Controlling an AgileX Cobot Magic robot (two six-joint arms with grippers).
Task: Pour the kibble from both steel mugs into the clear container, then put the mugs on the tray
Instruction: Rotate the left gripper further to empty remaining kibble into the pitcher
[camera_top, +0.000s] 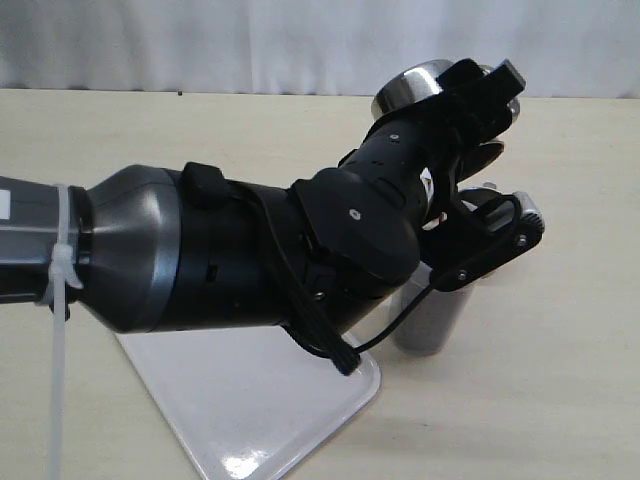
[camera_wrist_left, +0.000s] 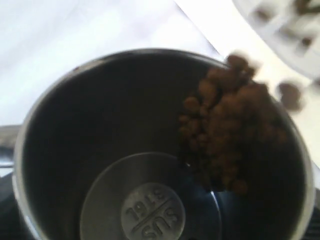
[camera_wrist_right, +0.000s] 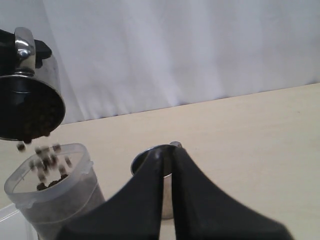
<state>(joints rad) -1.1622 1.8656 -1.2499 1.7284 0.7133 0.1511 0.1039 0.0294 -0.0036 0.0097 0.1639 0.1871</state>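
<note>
The left gripper (camera_top: 468, 105), a black hard-plastic claw on a glossy grey and black arm, is clamped on a short cylindrical mug of polished stainless steel (camera_top: 408, 88), held high and tipped steeply mouth-down over the table. In the left wrist view its smooth dark inner wall curves down to a flat round base stamped with raised letters, and a clump of small round reddish-brown kibble pellets (camera_wrist_left: 225, 130), matte and rough-looking, lies against the wall by the rim. The right wrist view shows loose pellets in mid-air, blurred, between the mug's mouth and the tall frosted translucent plastic container (camera_wrist_right: 55, 200) directly below; more pellets lie inside its rounded-square lipped rim. The container stands on the pale beige matte table (camera_top: 560, 350), just beside a rounded corner of the flat glossy white plastic tray (camera_top: 270, 420) with its low raised rim. The right gripper (camera_wrist_right: 167, 152) has its two tapering black fingers pressed together with only a thin slit between them; a second shiny steel mug (camera_wrist_right: 142, 161) stands upright just behind their tips, and whether they touch it cannot be told. A white cloth backdrop (camera_wrist_right: 175, 50) hangs in soft folds behind the table
</note>
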